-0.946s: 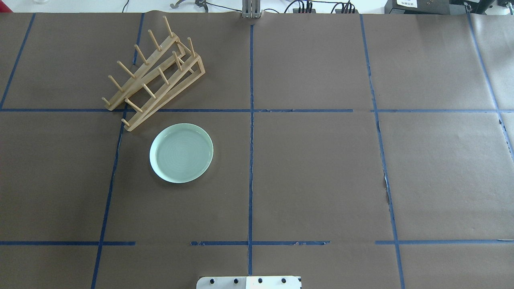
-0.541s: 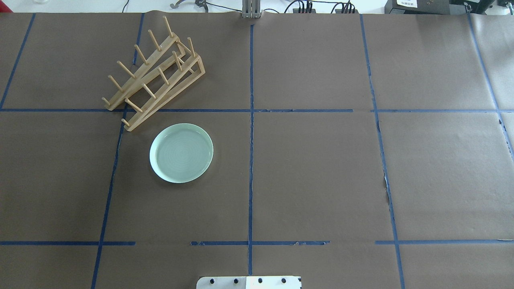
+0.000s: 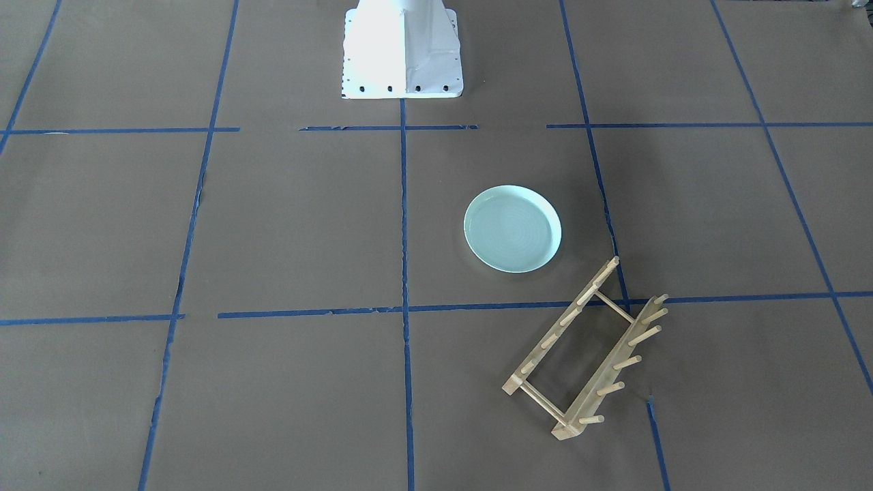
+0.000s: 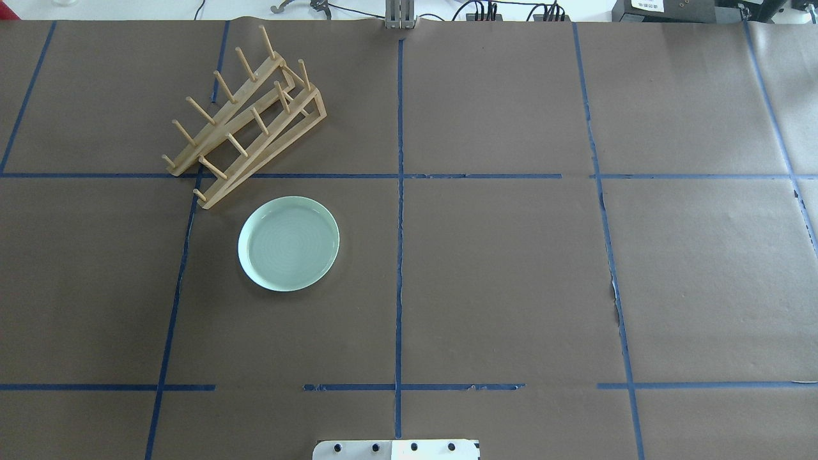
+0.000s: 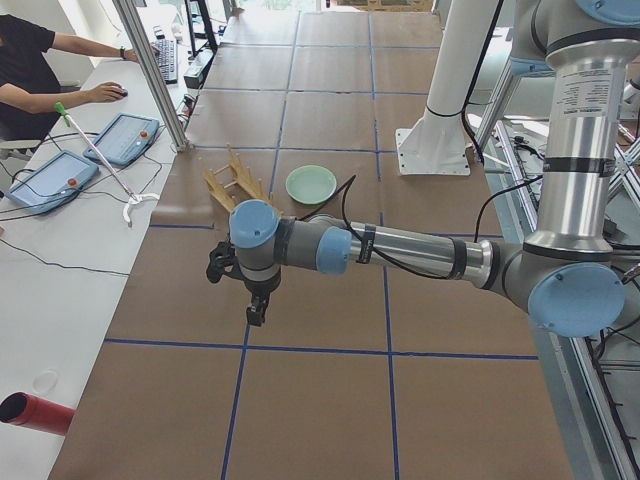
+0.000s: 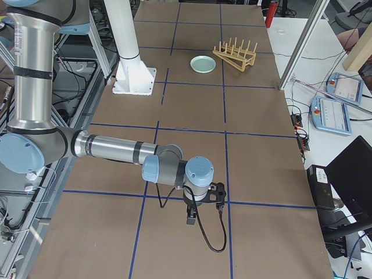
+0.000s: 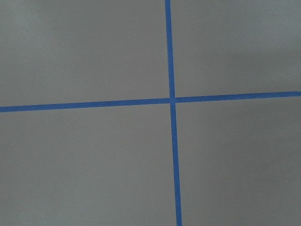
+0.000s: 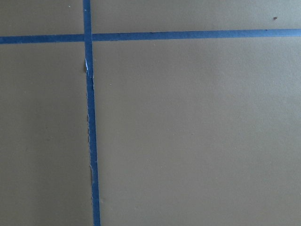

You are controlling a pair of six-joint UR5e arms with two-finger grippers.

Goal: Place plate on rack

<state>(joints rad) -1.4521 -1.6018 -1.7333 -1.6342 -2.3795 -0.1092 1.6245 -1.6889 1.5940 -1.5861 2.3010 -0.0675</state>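
Observation:
The pale mint-green plate (image 4: 289,243) lies flat on the brown table, just in front of the wooden rack (image 4: 262,156), on my left side. Both also show in the front-facing view, plate (image 3: 512,228) and rack (image 3: 603,374), and small in the side views, plate (image 5: 311,184) (image 6: 203,63) and rack (image 5: 232,180) (image 6: 234,54). The rack holds nothing. My left gripper (image 5: 255,305) hangs over bare table far from the plate. My right gripper (image 6: 190,218) hangs over the opposite end. Each shows only in a side view, so I cannot tell whether they are open or shut.
The white robot base (image 3: 401,51) stands at the table's near middle edge. Blue tape lines grid the brown paper. An operator (image 5: 30,70) sits at a side bench with tablets (image 5: 125,135). A red cylinder (image 5: 35,412) lies on that bench.

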